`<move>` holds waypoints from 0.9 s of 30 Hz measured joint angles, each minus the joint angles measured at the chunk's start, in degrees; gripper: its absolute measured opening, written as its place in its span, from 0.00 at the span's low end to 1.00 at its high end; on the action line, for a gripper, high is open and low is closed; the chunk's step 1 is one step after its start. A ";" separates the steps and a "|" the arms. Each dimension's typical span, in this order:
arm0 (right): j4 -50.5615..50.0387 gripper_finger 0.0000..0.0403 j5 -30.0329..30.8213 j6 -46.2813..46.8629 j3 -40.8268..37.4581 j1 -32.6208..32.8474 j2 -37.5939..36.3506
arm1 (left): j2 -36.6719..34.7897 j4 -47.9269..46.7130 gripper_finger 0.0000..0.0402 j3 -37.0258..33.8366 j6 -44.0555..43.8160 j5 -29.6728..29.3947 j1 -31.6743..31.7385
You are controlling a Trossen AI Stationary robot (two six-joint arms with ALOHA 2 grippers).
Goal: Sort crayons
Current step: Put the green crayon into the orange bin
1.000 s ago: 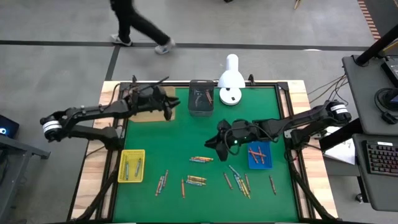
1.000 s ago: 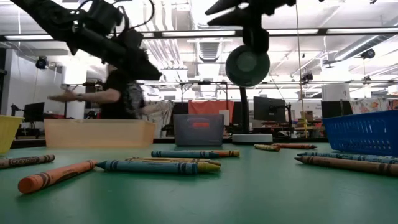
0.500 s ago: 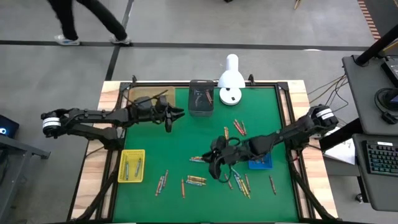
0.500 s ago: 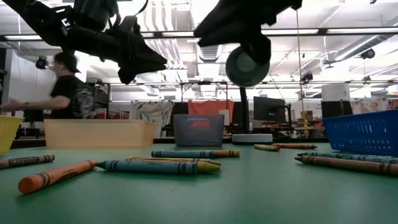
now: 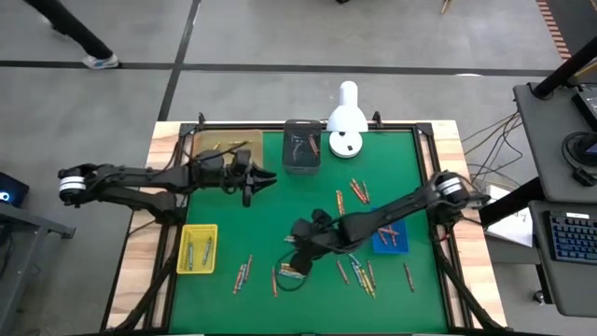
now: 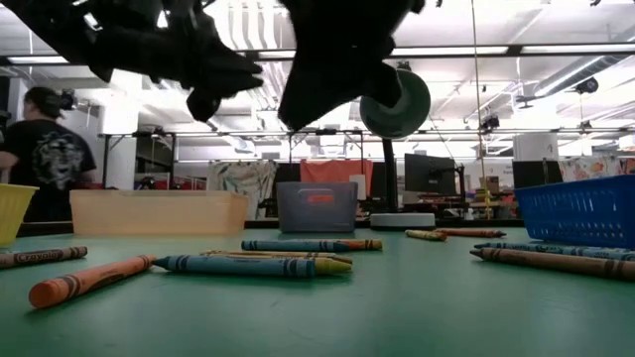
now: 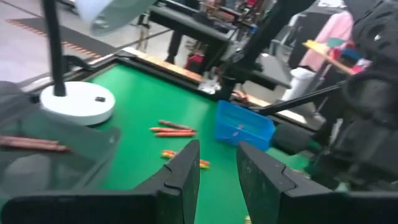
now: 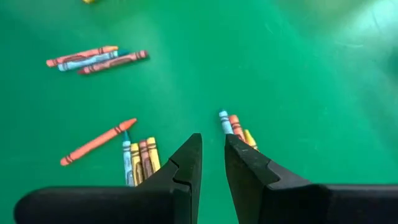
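Several crayons lie loose on the green mat [image 5: 224,215], flat on their sides: a small cluster [image 5: 294,271] near the middle, others at the near right [image 5: 359,273] and far right [image 5: 359,191]. My right gripper [image 5: 294,259] hangs above the middle cluster, slightly open and empty. In its wrist view the tips [image 8: 212,143] stand between a bunch of crayons [image 8: 140,158] and another bunch [image 8: 236,127]. My left gripper [image 5: 264,177] is open and empty above the mat's far left, beside the tan tray [image 5: 219,149]. In the left wrist view [image 7: 217,158] nothing sits between its fingers.
A yellow tray [image 5: 198,248] with crayons stands near left, a blue tray [image 5: 390,235] at right, and a dark grey tray [image 5: 301,147] at the far middle. A white lamp [image 5: 345,121] stands at the far edge. A person [image 6: 40,159] stands beyond the table.
My right gripper has gone from above the mat's middle toward the table's left and near edge, and now hangs over the middle crayon cluster. My left gripper has moved a little off the tan tray toward the mat's middle. No crayon has moved.
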 joint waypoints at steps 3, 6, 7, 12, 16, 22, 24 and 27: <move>-5.56 0.15 -0.06 0.50 5.94 0.14 3.01 | -1.98 -0.73 0.22 0.00 -0.22 0.03 -1.82; -9.63 0.15 -0.10 0.52 11.22 0.22 5.57 | -4.30 -1.76 0.22 0.00 -0.22 0.07 -3.38; -10.90 0.15 -0.08 0.52 12.86 0.26 6.41 | -5.21 -2.86 0.22 0.00 -0.22 0.09 -3.84; -16.56 0.15 -0.72 0.54 20.02 0.90 9.13 | -10.02 -7.17 0.22 0.00 -0.22 0.14 -5.37; -19.59 0.15 -1.22 -3.11 24.09 1.56 11.18 | -13.28 -9.40 0.22 -0.02 0.00 0.16 -5.82; -20.25 0.15 -1.37 -14.95 24.60 3.20 12.85 | -15.72 -9.33 0.22 -0.44 0.48 0.12 -5.98; -20.43 0.15 -1.35 -16.41 24.12 3.43 13.31 | -15.91 -9.30 0.22 -0.96 1.02 0.07 -6.28; -20.96 0.15 -1.02 -18.07 23.95 3.48 14.44 | -15.86 -9.17 0.22 -2.58 1.13 0.03 -7.38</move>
